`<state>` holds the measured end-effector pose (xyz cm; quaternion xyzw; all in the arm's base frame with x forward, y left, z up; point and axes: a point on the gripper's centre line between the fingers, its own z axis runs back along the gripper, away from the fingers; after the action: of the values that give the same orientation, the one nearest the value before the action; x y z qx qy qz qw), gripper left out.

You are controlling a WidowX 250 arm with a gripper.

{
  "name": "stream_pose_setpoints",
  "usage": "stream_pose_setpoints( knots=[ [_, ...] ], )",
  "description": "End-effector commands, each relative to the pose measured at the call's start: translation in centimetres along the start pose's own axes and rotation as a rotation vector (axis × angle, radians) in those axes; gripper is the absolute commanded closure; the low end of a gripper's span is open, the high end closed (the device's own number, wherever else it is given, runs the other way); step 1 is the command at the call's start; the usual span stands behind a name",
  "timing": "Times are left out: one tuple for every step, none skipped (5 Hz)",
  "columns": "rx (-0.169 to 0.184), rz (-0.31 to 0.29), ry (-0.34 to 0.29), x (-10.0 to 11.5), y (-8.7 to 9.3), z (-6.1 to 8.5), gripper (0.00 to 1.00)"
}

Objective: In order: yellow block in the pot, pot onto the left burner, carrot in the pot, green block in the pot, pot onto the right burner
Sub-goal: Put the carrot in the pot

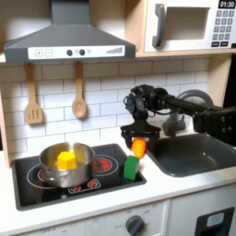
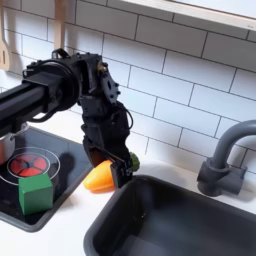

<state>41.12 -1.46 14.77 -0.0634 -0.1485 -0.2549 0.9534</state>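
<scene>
In the first exterior view, a toy kitchen has a pale worktop [image 1: 83,205] under a white tiled wall, with a grey range hood [image 1: 66,39] above, a microwave [image 1: 189,25] at the upper right and two wooden utensils [image 1: 34,100] hanging on the tiles. A black cooktop [image 1: 78,173] is set into the worktop, and a dark sink [image 1: 192,152] lies to its right. The pot [image 1: 66,163], round and shiny steel with straight walls, sits on the left burner [image 1: 46,172], covering most of its red ring. The yellow block [image 1: 65,159] lies inside the pot. The right burner [image 1: 104,164] shows as a red ring just right of the pot. The green block [image 1: 131,167], a small upright cuboid, stands at the cooktop's right edge. The black arm reaches in from the first exterior view's right, bent downward, and its tool [image 1: 138,146] is closed around the carrot [image 1: 139,147], just above the green block.

In the second exterior view, the arm comes from the left and drops steeply to the worktop between cooktop and sink. The tool [image 2: 108,172] grips the carrot [image 2: 100,180], smooth orange and tapered, with its green leafy end [image 2: 133,160] toward the wall. The carrot touches the worktop. The green block [image 2: 34,191] stands on the cooktop's corner, beside a red-ringed burner [image 2: 27,162]. A grey faucet [image 2: 225,160] curves over the sink [image 2: 180,225].
</scene>
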Motion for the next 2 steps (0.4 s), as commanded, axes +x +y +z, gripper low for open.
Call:
stream_pose_setpoints(
  knots=[
    [0.047,0.003,0.009,0.11,-0.27,-0.88,0.00],
    [0.048,-0.010,0.014,-0.01,-0.93,-1.23,0.00]
  ],
)
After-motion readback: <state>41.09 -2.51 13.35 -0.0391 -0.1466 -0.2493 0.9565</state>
